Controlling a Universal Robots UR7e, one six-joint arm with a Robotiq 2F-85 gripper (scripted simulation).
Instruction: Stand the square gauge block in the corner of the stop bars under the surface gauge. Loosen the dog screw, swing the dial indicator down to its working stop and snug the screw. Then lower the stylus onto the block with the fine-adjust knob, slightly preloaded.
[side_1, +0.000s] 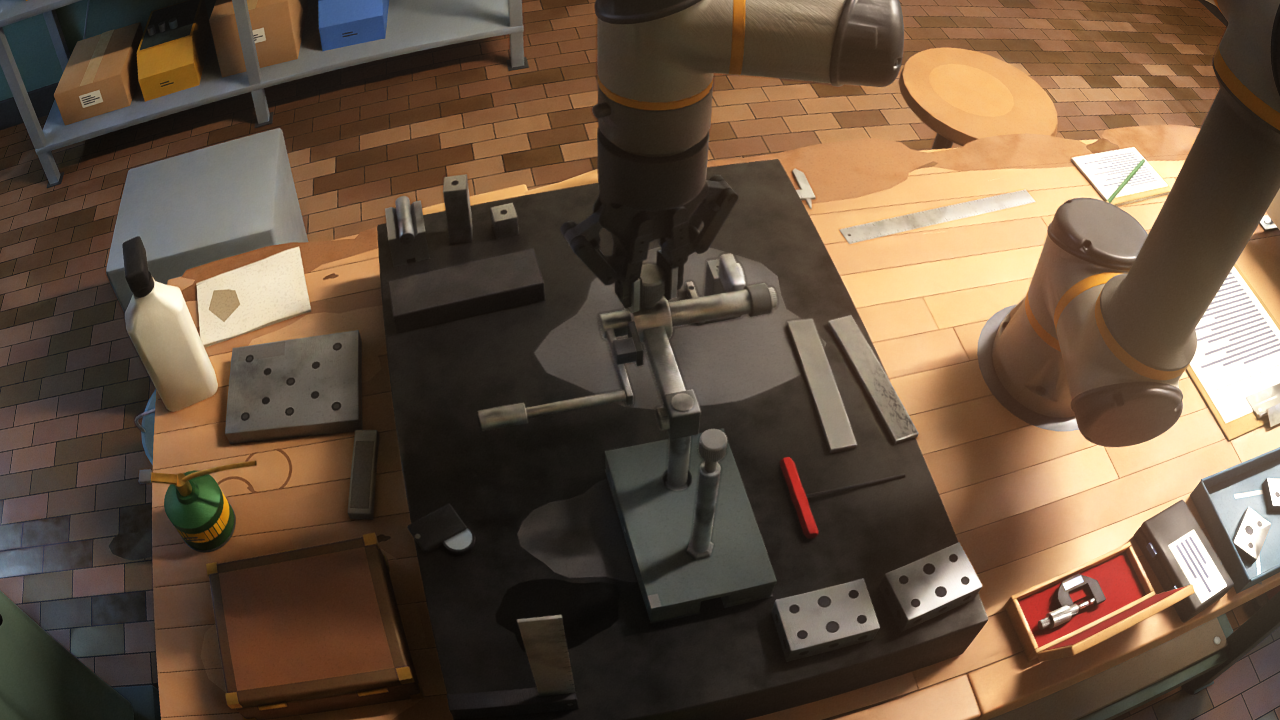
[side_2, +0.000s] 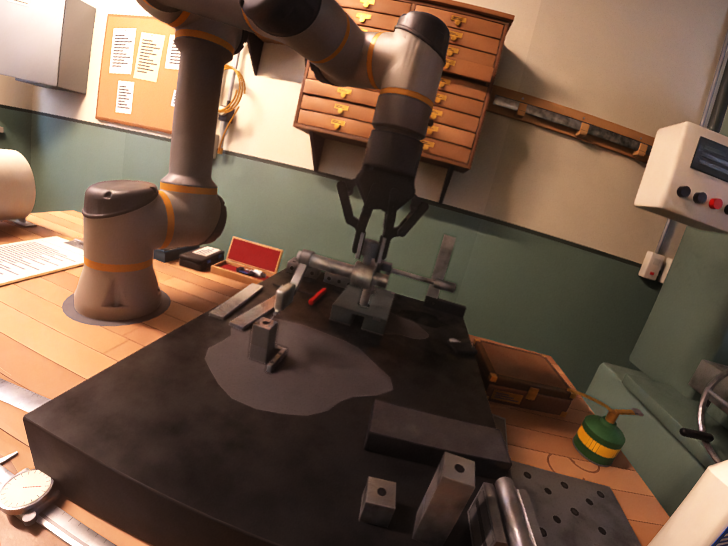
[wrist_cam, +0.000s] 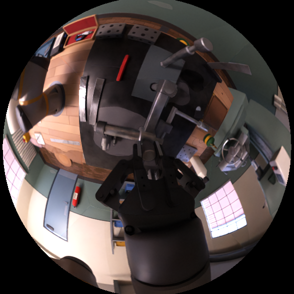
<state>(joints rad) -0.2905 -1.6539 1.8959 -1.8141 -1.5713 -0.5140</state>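
On the black surface plate (side_1: 662, 430) stands the surface gauge (side_1: 689, 528), its grey base near the front edge and its arm reaching back to a clamp. The dial indicator (side_1: 707, 307) (side_2: 329, 269) lies across that clamp, its stylus tip (side_2: 282, 294) pointing down over the square gauge block (side_2: 261, 341), which stands upright against the stop bars (side_2: 276, 359). A knurled knob (side_1: 650, 294) (wrist_cam: 149, 155) rises from the clamp. My gripper (side_1: 650, 285) (side_2: 370, 247) (wrist_cam: 149, 153) comes straight down onto that knob and is open around it.
Behind the plate are a brick floor and a shelf of boxes (side_1: 179, 45). Two parallels (side_1: 850, 376), a red-handled key (side_1: 799, 497) and drilled blocks (side_1: 873, 600) lie on the plate's right and front. A dark block (side_1: 465, 282) sits at its back left, an oil can (side_1: 197, 510) on the bench to the left.
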